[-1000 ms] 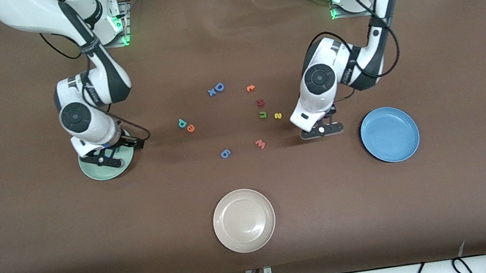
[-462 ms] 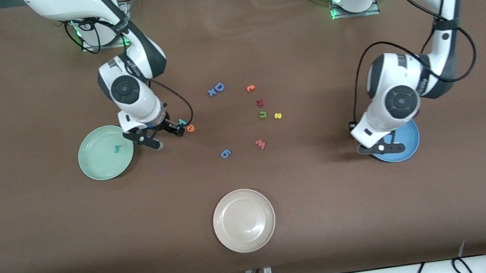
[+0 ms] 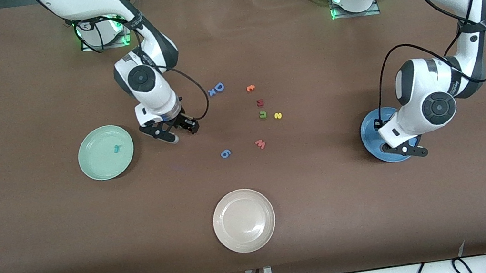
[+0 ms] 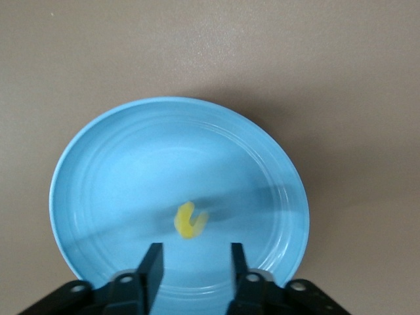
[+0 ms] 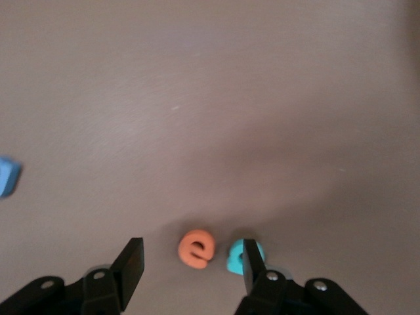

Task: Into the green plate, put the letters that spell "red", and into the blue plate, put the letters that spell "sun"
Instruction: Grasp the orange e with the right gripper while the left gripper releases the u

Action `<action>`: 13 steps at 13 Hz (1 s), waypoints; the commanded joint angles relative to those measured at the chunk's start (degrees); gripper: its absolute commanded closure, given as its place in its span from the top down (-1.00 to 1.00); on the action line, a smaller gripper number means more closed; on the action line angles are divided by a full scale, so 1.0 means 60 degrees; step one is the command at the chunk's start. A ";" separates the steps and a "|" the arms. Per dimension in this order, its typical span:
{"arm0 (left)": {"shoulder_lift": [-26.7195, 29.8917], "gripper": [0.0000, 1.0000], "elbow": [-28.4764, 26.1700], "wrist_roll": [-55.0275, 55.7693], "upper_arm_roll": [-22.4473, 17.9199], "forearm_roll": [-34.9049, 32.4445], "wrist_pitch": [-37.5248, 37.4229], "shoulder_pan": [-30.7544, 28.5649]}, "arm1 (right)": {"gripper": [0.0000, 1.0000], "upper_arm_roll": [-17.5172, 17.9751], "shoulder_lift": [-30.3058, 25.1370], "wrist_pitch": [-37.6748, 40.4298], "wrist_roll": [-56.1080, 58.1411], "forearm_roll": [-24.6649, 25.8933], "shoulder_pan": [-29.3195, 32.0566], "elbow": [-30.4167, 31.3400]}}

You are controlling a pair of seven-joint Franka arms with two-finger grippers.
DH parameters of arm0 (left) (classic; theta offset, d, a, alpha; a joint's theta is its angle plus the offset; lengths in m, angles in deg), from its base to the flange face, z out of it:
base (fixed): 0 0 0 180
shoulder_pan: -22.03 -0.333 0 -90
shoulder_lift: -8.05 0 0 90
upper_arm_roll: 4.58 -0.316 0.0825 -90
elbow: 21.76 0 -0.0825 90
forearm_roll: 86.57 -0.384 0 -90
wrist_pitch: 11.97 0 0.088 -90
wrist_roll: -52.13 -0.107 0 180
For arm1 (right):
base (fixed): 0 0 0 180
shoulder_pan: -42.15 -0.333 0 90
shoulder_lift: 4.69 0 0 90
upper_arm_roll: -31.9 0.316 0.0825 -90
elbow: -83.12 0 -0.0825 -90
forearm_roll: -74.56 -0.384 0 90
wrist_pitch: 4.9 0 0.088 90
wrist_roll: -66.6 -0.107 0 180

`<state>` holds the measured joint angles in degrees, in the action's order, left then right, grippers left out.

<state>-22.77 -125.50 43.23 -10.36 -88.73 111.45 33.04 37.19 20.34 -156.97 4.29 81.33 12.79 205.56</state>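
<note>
Brown table; left end effector parted, empty, over blue plate; right end effector wide apart above orange "e".

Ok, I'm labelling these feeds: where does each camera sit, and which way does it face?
Front view: high across the table, facing both arms; shows the green plate and white plate.
Left wrist view: on the left arm, looking down past the open left gripper at the blue plate holding a yellow letter.
Right wrist view: on the right arm, looking down past the open right gripper at the orange "e".
Shared: the blue plate appears in the front and left wrist views.
</note>
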 commanded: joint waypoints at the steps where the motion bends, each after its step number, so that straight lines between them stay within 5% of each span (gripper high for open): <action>1: -0.0063 1.00 0.0313 -0.0115 0.0143 0.0314 -0.0076 0.0053 | 0.41 -0.0031 0.0237 -0.0186 -0.0016 0.1780 -0.0161 -0.0105; 3: 0.0068 1.00 0.0284 0.0368 0.0477 0.1323 -0.0076 0.0229 | 0.41 -0.0031 0.0340 -0.0186 0.0144 0.2571 -0.0336 -0.0061; 6: 0.0289 1.00 0.0211 0.2164 0.1676 0.1357 -0.0062 0.0244 | 0.41 -0.0046 0.0559 -0.0215 0.1167 0.4347 -0.0278 -0.0075; 9: 0.0494 1.00 -0.0416 0.3779 0.2659 0.1254 0.0784 0.0419 | 0.39 -0.0046 0.0589 -0.0215 0.2180 0.4481 -0.0264 -0.0061; 13: 0.0509 1.00 -0.1224 0.6120 0.2706 0.0146 0.2032 0.1779 | 0.15 -0.0031 0.0662 -0.0259 0.2547 0.4481 -0.0249 -0.0075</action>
<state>-21.51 -129.60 72.93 6.19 -83.50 121.41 40.65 37.10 23.55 -157.68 18.29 106.98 11.25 205.52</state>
